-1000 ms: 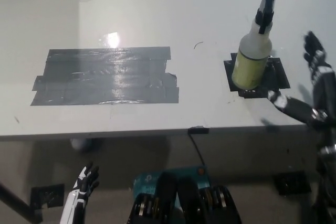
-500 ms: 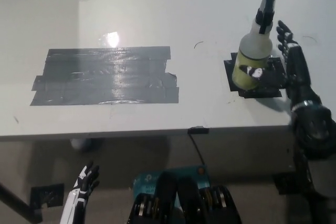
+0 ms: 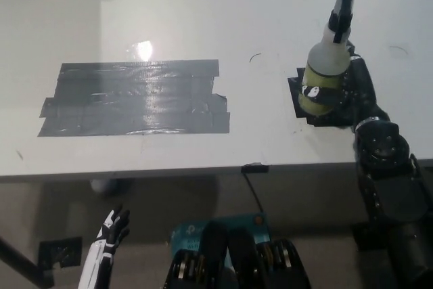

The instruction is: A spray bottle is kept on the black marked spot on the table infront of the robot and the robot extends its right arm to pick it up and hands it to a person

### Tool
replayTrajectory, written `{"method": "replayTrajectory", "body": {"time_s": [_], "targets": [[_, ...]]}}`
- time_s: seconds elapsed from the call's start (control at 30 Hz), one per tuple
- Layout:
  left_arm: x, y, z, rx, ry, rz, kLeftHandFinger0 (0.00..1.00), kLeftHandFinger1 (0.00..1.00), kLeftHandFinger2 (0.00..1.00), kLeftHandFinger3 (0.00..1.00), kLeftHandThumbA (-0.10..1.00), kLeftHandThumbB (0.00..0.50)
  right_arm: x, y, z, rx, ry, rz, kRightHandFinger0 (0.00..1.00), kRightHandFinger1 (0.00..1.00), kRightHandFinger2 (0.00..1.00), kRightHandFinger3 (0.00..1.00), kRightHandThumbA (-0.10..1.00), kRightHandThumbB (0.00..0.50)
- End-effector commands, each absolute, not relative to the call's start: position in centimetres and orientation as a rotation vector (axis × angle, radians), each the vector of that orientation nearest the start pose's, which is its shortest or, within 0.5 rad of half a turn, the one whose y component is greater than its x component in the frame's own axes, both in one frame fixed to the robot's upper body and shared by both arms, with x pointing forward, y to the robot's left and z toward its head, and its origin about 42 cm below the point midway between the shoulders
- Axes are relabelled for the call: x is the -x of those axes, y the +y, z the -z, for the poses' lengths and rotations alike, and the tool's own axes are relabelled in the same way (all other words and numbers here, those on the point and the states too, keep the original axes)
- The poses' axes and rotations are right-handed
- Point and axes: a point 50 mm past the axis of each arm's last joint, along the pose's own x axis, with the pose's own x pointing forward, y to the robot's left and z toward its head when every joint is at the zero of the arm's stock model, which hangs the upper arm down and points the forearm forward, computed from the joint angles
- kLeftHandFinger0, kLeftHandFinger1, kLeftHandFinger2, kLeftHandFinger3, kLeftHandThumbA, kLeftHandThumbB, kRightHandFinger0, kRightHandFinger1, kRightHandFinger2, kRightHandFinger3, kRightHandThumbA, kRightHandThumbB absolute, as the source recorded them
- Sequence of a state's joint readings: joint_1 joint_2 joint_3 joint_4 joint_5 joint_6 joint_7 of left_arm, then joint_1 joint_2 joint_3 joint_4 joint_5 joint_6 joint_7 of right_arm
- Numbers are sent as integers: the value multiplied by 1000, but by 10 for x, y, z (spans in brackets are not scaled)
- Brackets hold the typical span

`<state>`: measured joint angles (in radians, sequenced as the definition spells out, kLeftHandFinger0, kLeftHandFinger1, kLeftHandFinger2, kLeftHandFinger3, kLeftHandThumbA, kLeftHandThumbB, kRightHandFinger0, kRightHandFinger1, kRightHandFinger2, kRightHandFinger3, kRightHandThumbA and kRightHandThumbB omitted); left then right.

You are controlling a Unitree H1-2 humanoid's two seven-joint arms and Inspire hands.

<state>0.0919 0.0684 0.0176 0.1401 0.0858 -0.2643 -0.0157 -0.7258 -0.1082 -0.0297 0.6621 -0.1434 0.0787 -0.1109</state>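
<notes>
The black right hand gripped the translucent yellow-filled spray bottle, upright on black tape near the white counter's right edge. The white left hand hung below the front edge, fingers spread.

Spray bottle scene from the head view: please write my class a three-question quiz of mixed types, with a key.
1. True or false: the spray bottle lies on its side.
2. Multiple choice: the black right hand is
A. wrapped around the bottle's lower body
B. resting on the grey tape patch
C. hanging below the table
3. Fill in: the white left hand hangs below the table's front edge at the picture's lower ____.

Key: 1 false, it stands upright on the black marked spot; 2 A; 3 left.
</notes>
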Motion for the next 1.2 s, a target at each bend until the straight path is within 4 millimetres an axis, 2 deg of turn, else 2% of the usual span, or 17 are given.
{"method": "replayTrajectory", "body": {"time_s": [0.0, 0.03, 0.07, 0.1, 0.13, 0.17, 0.2, 0.23, 0.27, 0.3, 0.33, 0.4, 0.5, 0.63, 0.83, 1.03, 1.17], "targets": [[-250, 245, -65, -184, -107, -2, 1000, 1000, 1000, 1000, 1000, 320, -519, -200, -208, 274, -58, 52, 1000, 1000, 1000, 1000, 913, 392], [-251, 245, -66, -187, -109, -3, 1000, 1000, 1000, 1000, 1000, 319, -522, -200, -204, 273, -45, 54, 1000, 1000, 1000, 1000, 898, 397], [-251, 246, -66, -191, -108, -3, 1000, 1000, 1000, 1000, 1000, 319, -523, -200, -201, 268, -35, 56, 1000, 1000, 1000, 1000, 827, 347], [-252, 246, -67, -191, -109, -3, 1000, 1000, 1000, 1000, 1000, 329, -525, -200, -198, 197, -18, 72, 1000, 1000, 1000, 1000, 584, 267], [-252, 246, -67, -190, -109, -3, 1000, 1000, 1000, 1000, 1000, 331, -525, -200, -197, 180, -13, 78, 1000, 1000, 1000, 1000, 462, 286], [-252, 246, -67, -191, -112, -2, 1000, 1000, 1000, 1000, 1000, 328, -525, -199, -195, 171, -30, 112, 485, 479, 513, 630, 6, 243], [-252, 247, -67, -191, -113, -1, 1000, 1000, 1000, 1000, 1000, 329, -525, -199, -195, 170, -49, 139, 319, 367, 479, 534, -69, 273], [-255, 247, -68, -196, -117, 6, 1000, 1000, 1000, 1000, 1000, 334, -524, -199, -195, 200, -84, 184, 70, 238, 393, 429, -99, 234], [-255, 247, -68, -197, -117, 7, 1000, 1000, 1000, 1000, 1000, 334, -524, -199, -195, 203, -89, 189, 65, 274, 489, 498, -100, 234], [-256, 246, -68, -199, -117, 6, 1000, 1000, 1000, 1000, 1000, 348, -524, -198, -198, 204, -108, 201, 3, 286, 590, 557, -100, 195], [-256, 245, -68, -205, -117, 4, 1000, 1000, 1000, 1000, 1000, 357, -523, -195, -204, 212, -151, 223, 1, 318, 674, 657, -100, 163], [-253, 243, -66, -212, -113, 5, 1000, 1000, 1000, 1000, 1000, 354, -518, -193, -210, 214, -208, 237, 29, 405, 772, 775, -100, 157], [-250, 243, -65, -217, -111, 11, 1000, 1000, 1000, 1000, 1000, 358, -513, -188, -221, 181, -273, 239, 55, 428, 777, 785, -100, 163], [-248, 242, -64, -202, -100, 7, 1000, 1000, 1000, 1000, 1000, 363, -503, -183, -241, 189, -336, 236, 15, 379, 756, 770, -100, 150], [-248, 243, -62, -217, -108, 15, 1000, 1000, 1000, 1000, 1000, 331, -477, -162, -288, 196, -430, 106, 4, 413, 807, 881, -100, 122], [-249, 243, -61, -229, -99, 18, 1000, 1000, 1000, 1000, 1000, 347, -472, -137, -297, 179, -383, -29, 0, 436, 813, 856, -100, 143], [-249, 243, -62, -241, -92, 22, 1000, 1000, 1000, 1000, 1000, 354, -476, -118, -293, 180, -292, -84, 48, 516, 904, 928, -100, 136]]}}
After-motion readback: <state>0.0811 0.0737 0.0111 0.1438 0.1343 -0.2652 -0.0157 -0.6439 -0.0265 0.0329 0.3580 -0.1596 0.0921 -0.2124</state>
